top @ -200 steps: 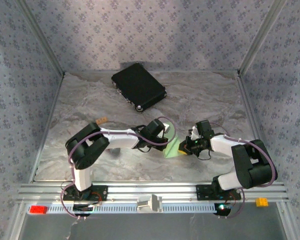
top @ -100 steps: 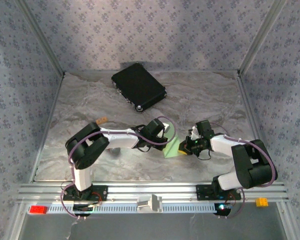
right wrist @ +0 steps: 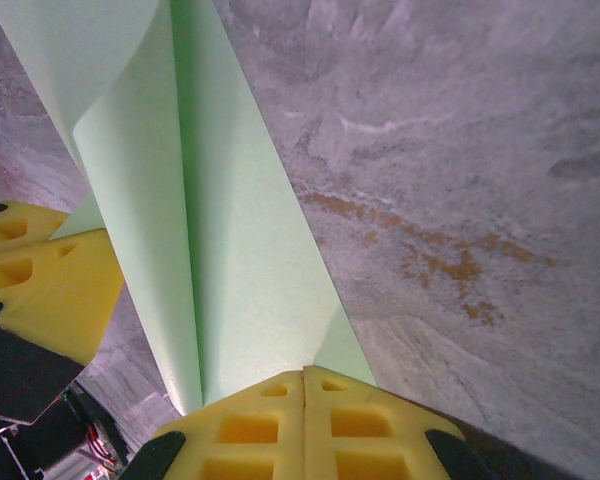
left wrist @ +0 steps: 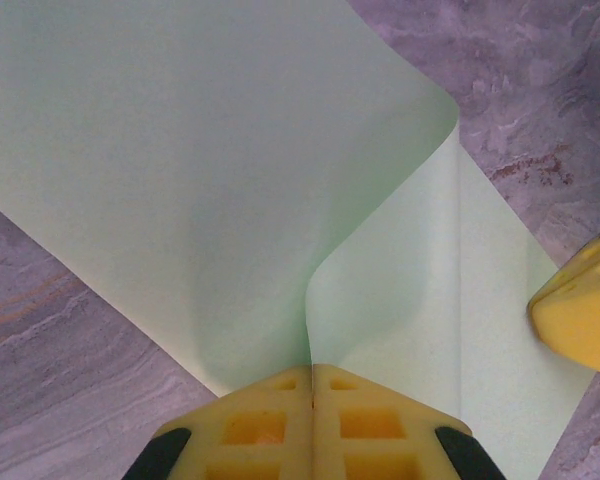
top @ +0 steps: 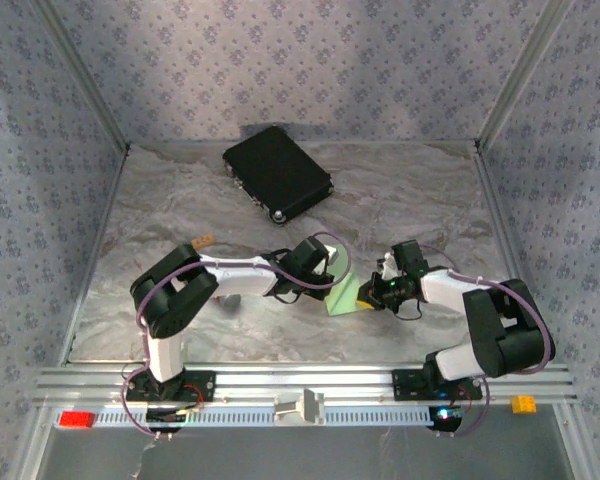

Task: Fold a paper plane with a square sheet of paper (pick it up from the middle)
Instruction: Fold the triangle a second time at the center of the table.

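The table (top: 180, 200) I am working over is a grey marbled surface, and the right wrist view shows rust-brown stains on it up close. Walls (top: 330, 70) papered in a pale blue-grey floral print close it in on the left, far and right sides. An aluminium rail (top: 360, 380) runs along the near edge and carries both arm bases.

A black case (top: 277, 173) lies flat near the far edge, a little left of centre and turned at an angle. A small tan piece (top: 204, 240) lies on the left half of the table, well apart from the case. Just below the rail I see a red block (top: 77, 419) at the near left corner, an orange one (top: 523, 404) at the near right, and a white bracket (top: 300, 407) between them.

The square sheet of paper (top: 345, 293) is toward the near edge, about centre, between the two grippers. It is partly lifted and curled, with one flap bent over. My left gripper (left wrist: 312, 385) has its jaws pressed together on the paper's edge. My right gripper (right wrist: 303, 385) pinches the other end the same way, close beside the left.
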Controlling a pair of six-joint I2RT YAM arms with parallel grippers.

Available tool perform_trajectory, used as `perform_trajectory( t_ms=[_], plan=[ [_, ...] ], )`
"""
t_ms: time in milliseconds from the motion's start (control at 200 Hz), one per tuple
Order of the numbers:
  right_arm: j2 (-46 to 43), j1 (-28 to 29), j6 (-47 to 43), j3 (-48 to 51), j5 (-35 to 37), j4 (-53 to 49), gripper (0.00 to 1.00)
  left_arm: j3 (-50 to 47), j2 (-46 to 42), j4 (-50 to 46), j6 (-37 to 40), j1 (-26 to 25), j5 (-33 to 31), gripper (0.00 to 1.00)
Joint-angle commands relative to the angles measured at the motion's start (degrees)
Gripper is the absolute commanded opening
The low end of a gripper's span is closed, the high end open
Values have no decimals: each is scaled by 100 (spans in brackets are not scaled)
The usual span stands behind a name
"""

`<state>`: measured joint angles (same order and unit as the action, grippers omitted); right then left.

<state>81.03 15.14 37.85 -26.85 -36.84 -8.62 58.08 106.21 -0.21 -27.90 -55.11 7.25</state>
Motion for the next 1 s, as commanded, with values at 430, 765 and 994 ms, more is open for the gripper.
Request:
perform_trajectory(
  t_ms=[430, 765, 994],
  plan=[
    [48, -73, -123, 57, 426, -363, 5, 171, 181, -41, 101, 34, -23, 2],
    [47, -81, -128, 64, 406, -359, 6, 175, 242, -23, 127, 30, 28, 2],
    [-104, -90, 22, -28, 226, -178, 9, 171, 268, -62, 136, 35, 59, 1]
  ],
)
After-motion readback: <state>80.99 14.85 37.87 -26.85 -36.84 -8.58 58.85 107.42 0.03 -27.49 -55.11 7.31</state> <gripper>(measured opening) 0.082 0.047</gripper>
